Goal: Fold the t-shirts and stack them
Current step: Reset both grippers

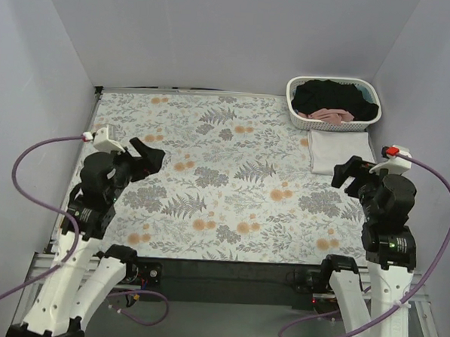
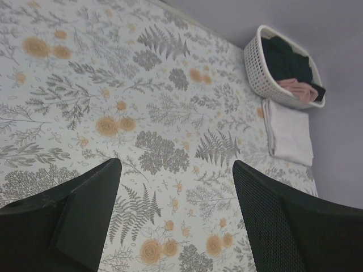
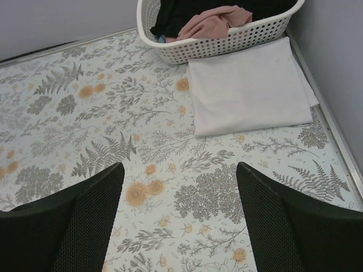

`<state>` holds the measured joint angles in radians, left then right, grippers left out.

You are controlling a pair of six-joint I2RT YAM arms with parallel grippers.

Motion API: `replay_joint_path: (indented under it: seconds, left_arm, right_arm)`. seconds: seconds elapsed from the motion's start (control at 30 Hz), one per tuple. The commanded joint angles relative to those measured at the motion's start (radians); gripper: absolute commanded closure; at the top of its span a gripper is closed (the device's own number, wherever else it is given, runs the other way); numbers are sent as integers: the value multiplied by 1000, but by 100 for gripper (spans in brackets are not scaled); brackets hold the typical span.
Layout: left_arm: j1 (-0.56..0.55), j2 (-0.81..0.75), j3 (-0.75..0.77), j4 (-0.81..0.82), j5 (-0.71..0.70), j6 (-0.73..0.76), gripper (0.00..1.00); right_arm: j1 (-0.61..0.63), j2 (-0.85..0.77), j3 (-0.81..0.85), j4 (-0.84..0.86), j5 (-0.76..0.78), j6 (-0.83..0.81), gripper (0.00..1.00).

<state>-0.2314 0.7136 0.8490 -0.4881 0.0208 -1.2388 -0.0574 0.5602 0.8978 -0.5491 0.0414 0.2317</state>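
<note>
A folded white t-shirt (image 1: 338, 150) lies flat at the table's right edge, just in front of the basket; it also shows in the right wrist view (image 3: 249, 88) and in the left wrist view (image 2: 290, 135). A black t-shirt (image 1: 330, 97) and a pink t-shirt (image 1: 332, 115) lie crumpled in the basket. My left gripper (image 1: 152, 154) hovers open over the left side of the cloth with nothing between its fingers (image 2: 85, 215). My right gripper (image 1: 351, 172) hangs open just in front of the white t-shirt, apart from it, holding nothing.
The white lattice basket (image 1: 295, 104) stands in the back right corner against the walls. The floral tablecloth (image 1: 224, 176) covers the whole table. Grey walls close in the left, back and right sides. Purple cables loop beside both arms.
</note>
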Motion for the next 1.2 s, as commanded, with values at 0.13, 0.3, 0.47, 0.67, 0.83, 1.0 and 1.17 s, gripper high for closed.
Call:
replay_joint_path:
  seconds: [0.13, 0.3, 0.47, 0.67, 0.83, 1.0, 1.17]
  left_arm:
    - [3, -192, -22, -153, -160, -63, 20]
    - [3, -265, -56, -168, -166, -96, 20]
    - [3, -318, -77, -190, -212, -106, 20]
    - [3, -387, -131, -173, -231, -137, 20]
    - [3, -401, -162, -155, -236, -139, 20]
    - [1, -393, -174, -153, -251, -139, 20]
    - [3, -398, -179, -149, -254, -140, 20]
  right_arm:
    - [96, -78, -49, -64, 63, -26, 13]
    - [120, -108, -57, -72, 80, -31, 14]
    - [130, -135, -71, -77, 83, -34, 13]
    - [139, -158, -77, -81, 84, -35, 13]
    - [160, -164, -62, -81, 100, -48, 13]
    - [176, -169, -54, -87, 103, -52, 13]
    - [180, -169, -48, -89, 109, -51, 12]
